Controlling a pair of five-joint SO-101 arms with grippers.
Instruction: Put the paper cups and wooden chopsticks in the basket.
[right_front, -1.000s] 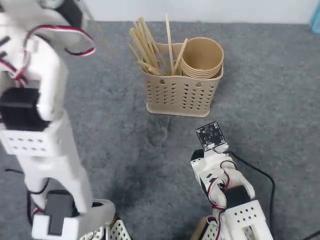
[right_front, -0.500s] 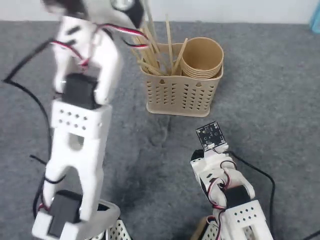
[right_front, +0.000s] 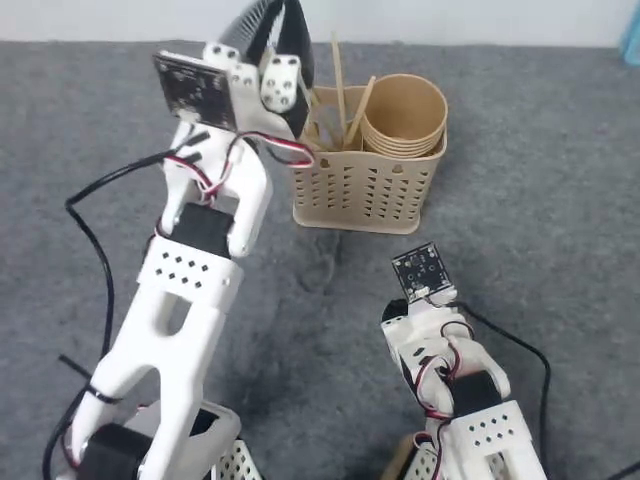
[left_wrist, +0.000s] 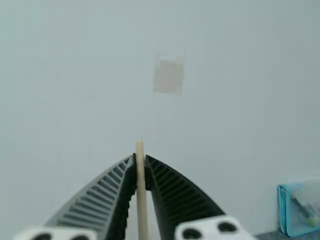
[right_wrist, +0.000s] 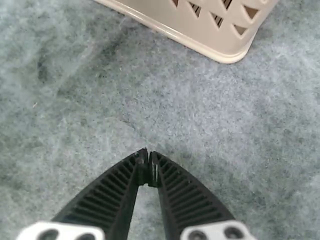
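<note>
Left jaws grasping a thin wooden chopstick, upper centre by the beige slotted basket, right jaws clenched empty over grey worktop.

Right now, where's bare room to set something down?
Free: carpet right of the basket, and the strip between its front and the right tool. Crowded: inside the basket, chopsticks and paper cups; left tool near its far corner.

Grey carpet under the right gripper. Pale wall ahead of the left gripper, with a squarish patch and a blue container at its foot.
</note>
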